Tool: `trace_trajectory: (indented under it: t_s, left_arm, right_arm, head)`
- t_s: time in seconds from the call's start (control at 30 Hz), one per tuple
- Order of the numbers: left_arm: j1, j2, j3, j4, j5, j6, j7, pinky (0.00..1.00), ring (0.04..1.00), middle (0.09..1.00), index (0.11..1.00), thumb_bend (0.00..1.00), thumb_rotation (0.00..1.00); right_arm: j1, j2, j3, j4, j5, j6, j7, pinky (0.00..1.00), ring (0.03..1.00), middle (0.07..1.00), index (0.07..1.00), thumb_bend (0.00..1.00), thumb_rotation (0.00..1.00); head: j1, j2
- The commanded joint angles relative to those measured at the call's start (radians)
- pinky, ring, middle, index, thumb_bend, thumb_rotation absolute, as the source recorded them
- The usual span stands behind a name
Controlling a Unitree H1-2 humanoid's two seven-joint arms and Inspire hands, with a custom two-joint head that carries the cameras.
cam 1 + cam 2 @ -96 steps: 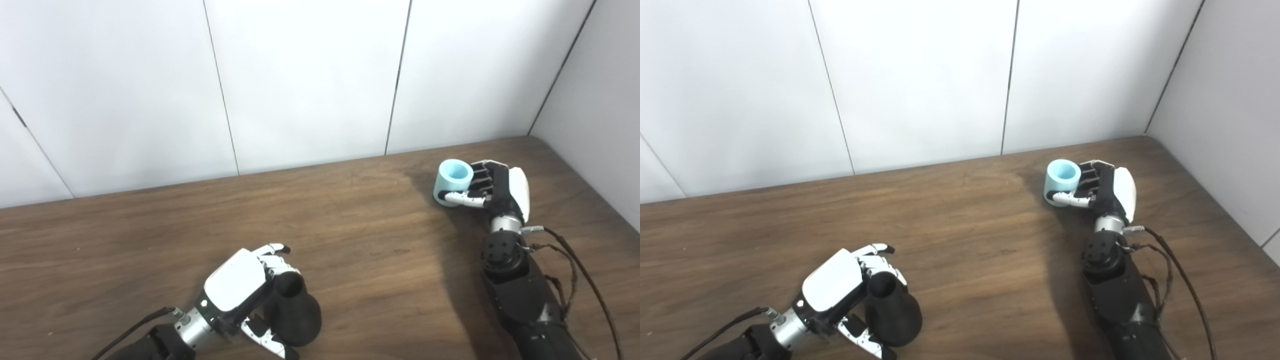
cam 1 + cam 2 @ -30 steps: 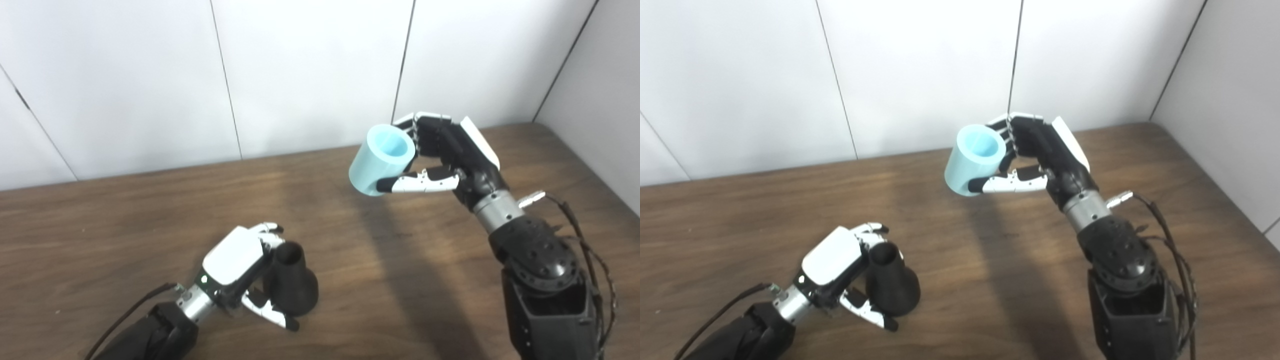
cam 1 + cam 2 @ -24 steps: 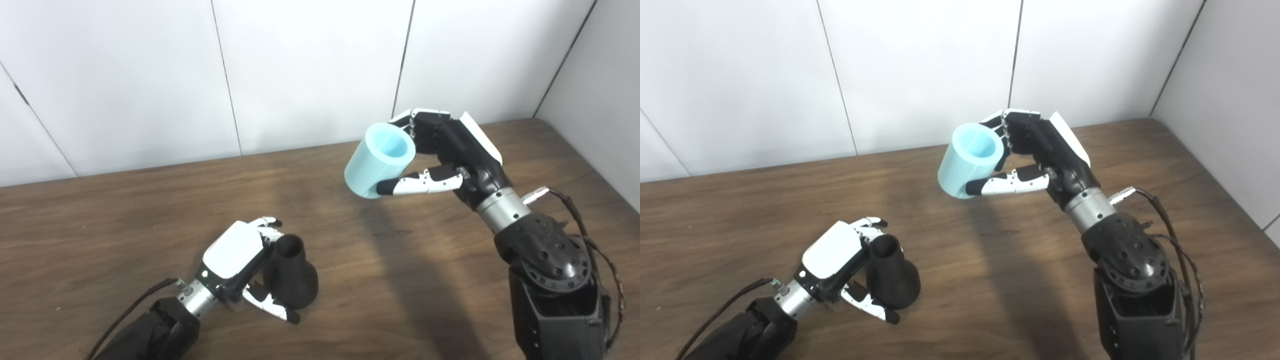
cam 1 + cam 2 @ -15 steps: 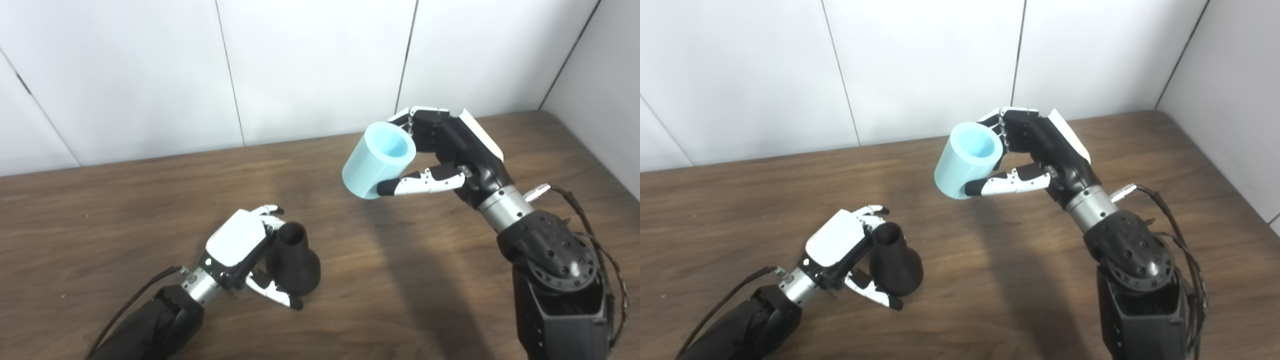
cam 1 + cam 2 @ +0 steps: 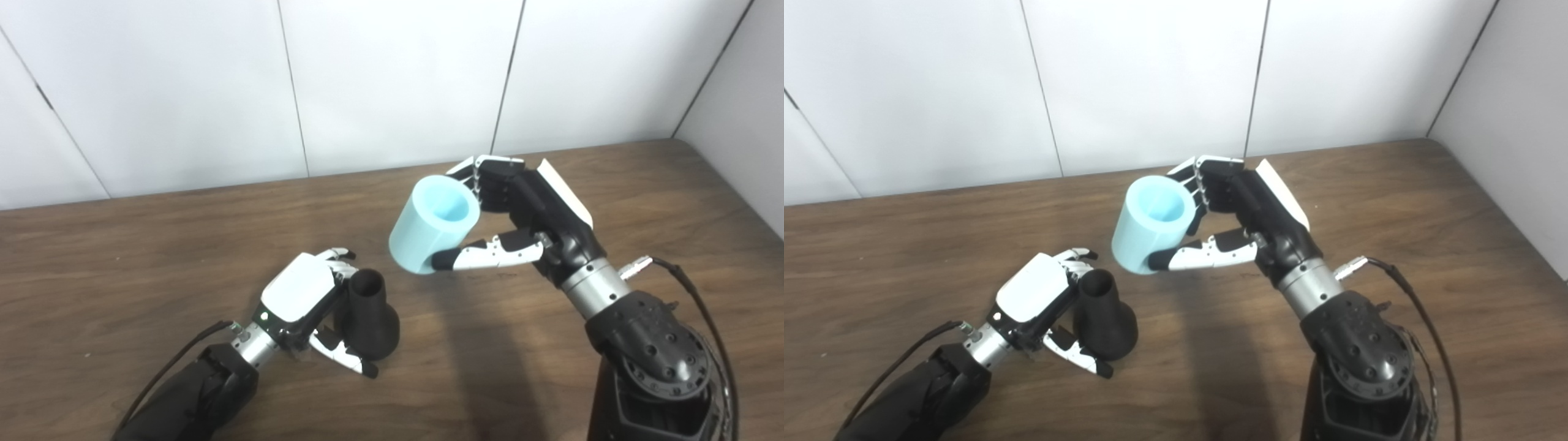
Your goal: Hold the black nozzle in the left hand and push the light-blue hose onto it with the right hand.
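The black flared plastic nozzle (image 5: 369,314) stands upright on the brown wooden worktop (image 5: 122,257) near me, my left hand (image 5: 298,300) wrapping its fingers (image 5: 339,354) around it. Just beyond, my right hand (image 5: 531,214) grips the short light-blue hose (image 5: 432,225), tilted in the air, apart from the nozzle.

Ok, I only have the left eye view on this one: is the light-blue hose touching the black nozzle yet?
Observer: No. In the right eye view, bare table shows between the light-blue hose and the black nozzle. The hose hangs tilted, up and to the right of the nozzle in the picture.
Operator: Is the right hand's grip sound?
Observer: The right hand is shut on the hose, thumb across its near side and fingers at its far rim.
Operator: And the nozzle?
Observer: It stands wide end down on the table, narrow mouth up, with the left hand closed around it.
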Motion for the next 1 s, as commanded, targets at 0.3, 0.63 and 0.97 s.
trace_trajectory:
  t_s: [0.3, 0.63, 0.97]
  left_arm:
    - [0.153, -0.031, -0.057, 0.107, 0.034, 0.038, -0.103, 0.81, 0.520, 0.470, 0.469, 0.50, 0.00]
    - [0.159, -0.027, -0.060, 0.093, 0.046, 0.041, -0.107, 0.81, 0.526, 0.484, 0.450, 0.50, 0.00]
    - [0.156, -0.033, -0.060, 0.115, 0.051, 0.037, -0.087, 0.81, 0.521, 0.463, 0.475, 0.50, 0.00]
  right_arm:
    - [-0.049, 0.088, -0.035, -0.018, -0.085, -0.001, 0.103, 0.29, 0.393, 0.467, 0.533, 0.51, 0.00]
    - [-0.032, 0.039, 0.034, 0.004, -0.108, -0.001, 0.025, 0.25, 0.376, 0.458, 0.536, 0.51, 0.00]
    - [0.030, -0.044, 0.141, 0.090, -0.016, -0.091, -0.205, 0.26, 0.373, 0.469, 0.541, 0.51, 0.00]
  head:
    - [0.016, -0.002]
    - [0.015, 0.004]
    - [0.023, 0.002]
